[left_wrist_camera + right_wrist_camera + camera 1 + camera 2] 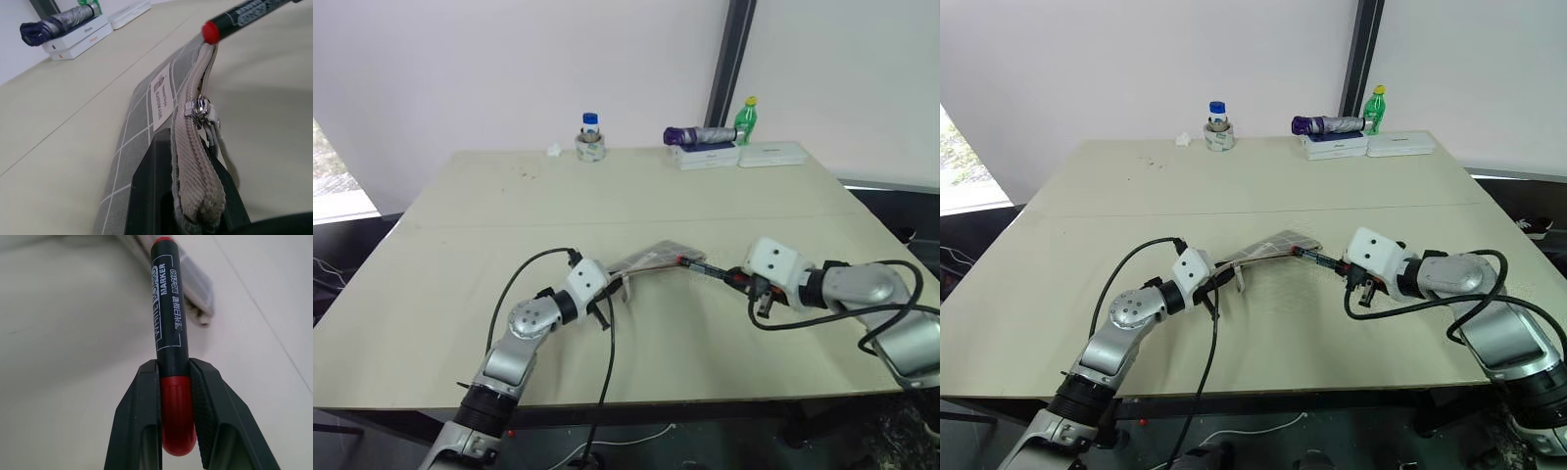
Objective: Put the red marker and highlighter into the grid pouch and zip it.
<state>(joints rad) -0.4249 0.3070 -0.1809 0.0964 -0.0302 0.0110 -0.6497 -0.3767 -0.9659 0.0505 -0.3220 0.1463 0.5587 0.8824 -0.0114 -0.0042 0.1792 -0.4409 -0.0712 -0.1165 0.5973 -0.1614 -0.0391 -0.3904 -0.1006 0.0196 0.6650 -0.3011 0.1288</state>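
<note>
- Our left gripper [190,205] fingers are clamped on the grid pouch [651,259], holding it just off the tabletop [636,196].
- Our right gripper [176,396] fingers pinch the red marker [168,318], tip at the pouch's far end.

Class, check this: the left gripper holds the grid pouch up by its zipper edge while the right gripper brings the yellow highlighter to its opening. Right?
Not quite. The right gripper holds the red marker, as the right wrist view shows. The left gripper does hold the grid pouch.
</note>
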